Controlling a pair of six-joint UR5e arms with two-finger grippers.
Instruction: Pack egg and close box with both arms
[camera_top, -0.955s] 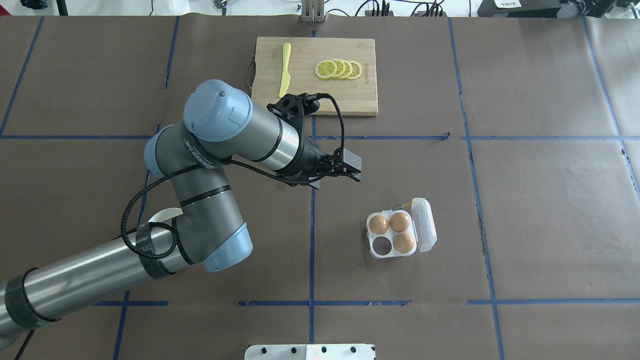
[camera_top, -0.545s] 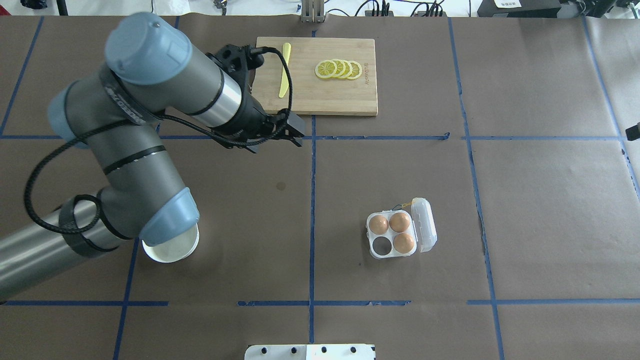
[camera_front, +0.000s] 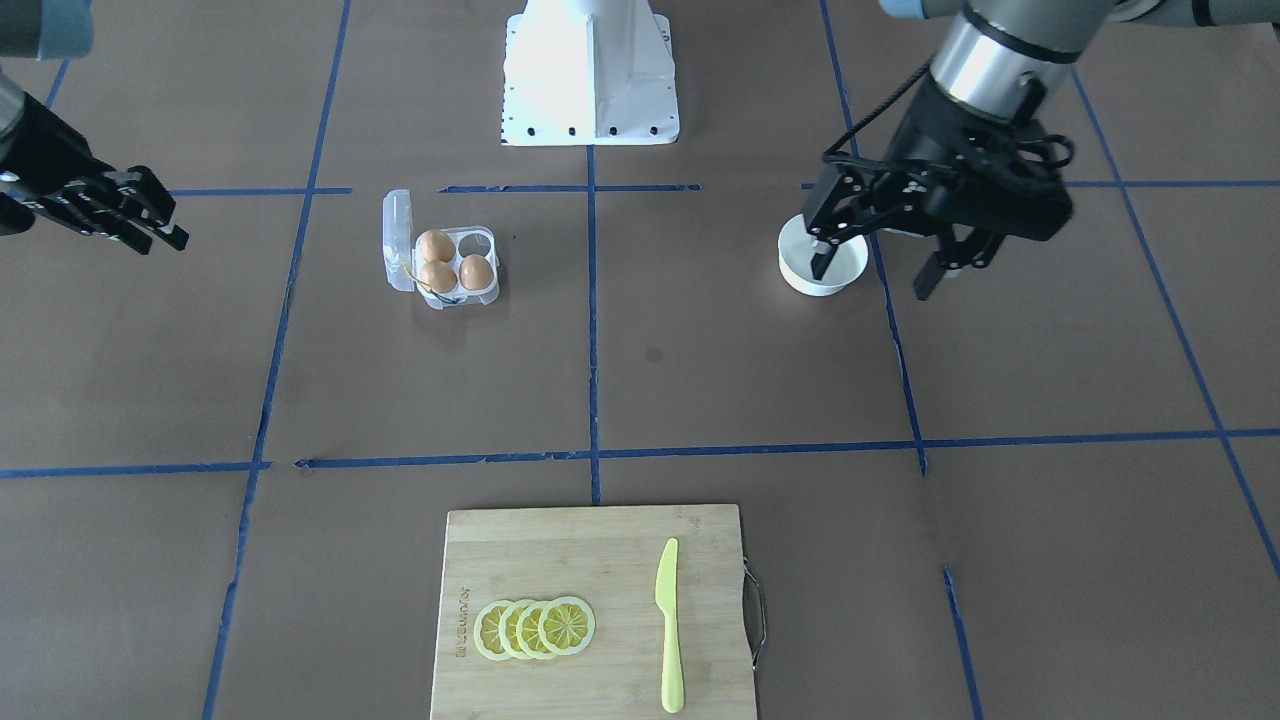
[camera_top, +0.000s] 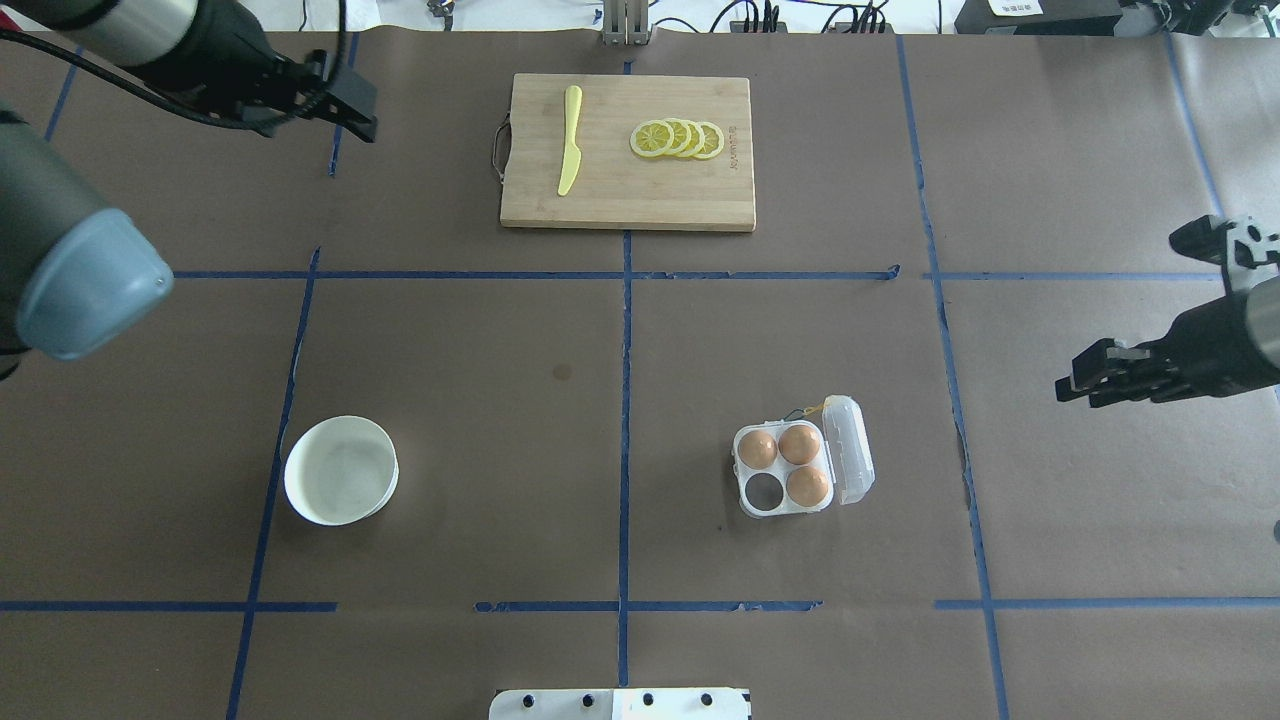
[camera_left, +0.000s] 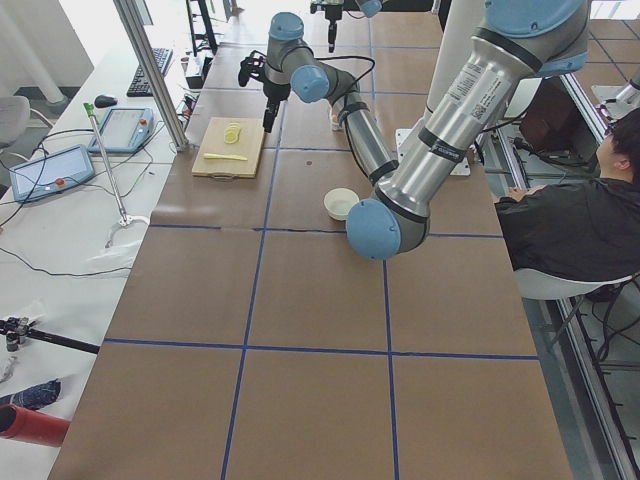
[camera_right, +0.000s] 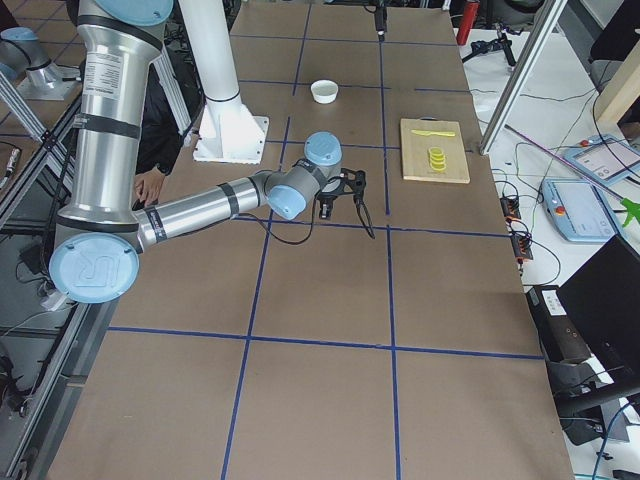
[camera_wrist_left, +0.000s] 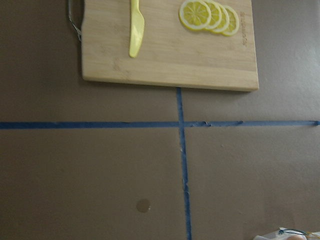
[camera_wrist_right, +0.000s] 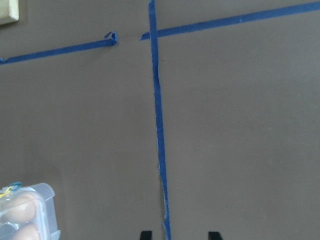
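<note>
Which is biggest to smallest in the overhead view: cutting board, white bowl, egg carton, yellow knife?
1. cutting board
2-3. egg carton, lid open, and white bowl: they look about alike, so no ranking
4. yellow knife: long but thin

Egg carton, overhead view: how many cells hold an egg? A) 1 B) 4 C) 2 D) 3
D: three eggs sit in the box, whose lid is open; the fourth cell, the near one on the robot's left, is empty.
</note>
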